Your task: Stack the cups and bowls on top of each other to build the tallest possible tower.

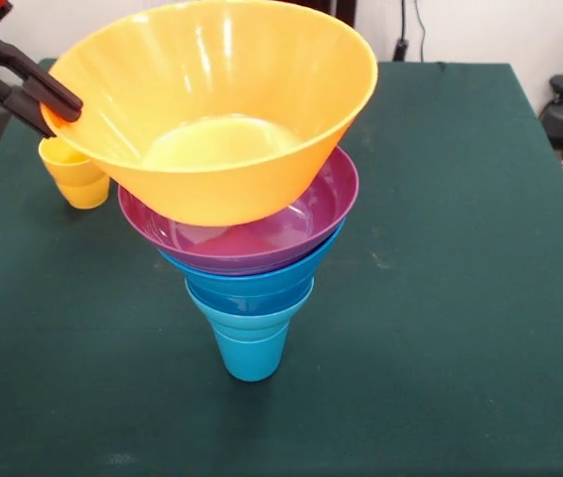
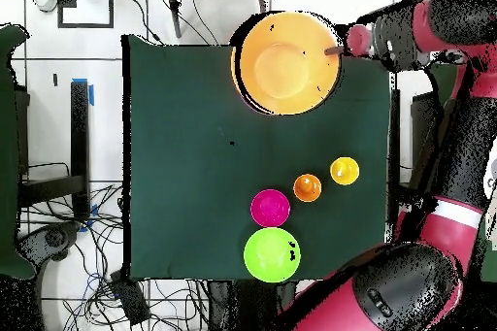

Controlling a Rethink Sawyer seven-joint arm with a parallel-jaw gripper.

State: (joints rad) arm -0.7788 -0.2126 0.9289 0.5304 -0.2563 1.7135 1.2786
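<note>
Green cloth covered the table (image 1: 460, 298), with the tower (image 1: 251, 238) standing toward its middle in the front view, widest part uppermost. Over it, the big yellow-orange bowl (image 1: 221, 109), tilted, its open mouth leaning toward the camera and its rim lower on the claw's side. Held above the purple bowl (image 1: 261, 234) beneath, then a blue bowl (image 1: 251, 283), then a light blue cup (image 1: 251, 353) as the foot. Looked top-heavy, and likely to tip if pushed sideways.

Reached in from the upper left of the front view: the claw (image 1: 58, 111), with two dark fingers (image 1: 33, 75) pinched together on the yellow-orange bowl's rim, one above and one below its edge. Lay wholly to one side of the claw, that bowl, with the tower's upright axis well off from the grip point. Judged the coming move to hinge on this: letting go or levelling the rim without dragging the stack toward the claw.

Stood just behind the claw on the table, a small yellow cup (image 1: 74, 174), near the tower but apart from it.

Seen from overhead, well apart from the tower: a green bowl (image 2: 271, 254), a pink bowl (image 2: 270, 208) touching it, and an orange cup (image 2: 307, 187).
</note>
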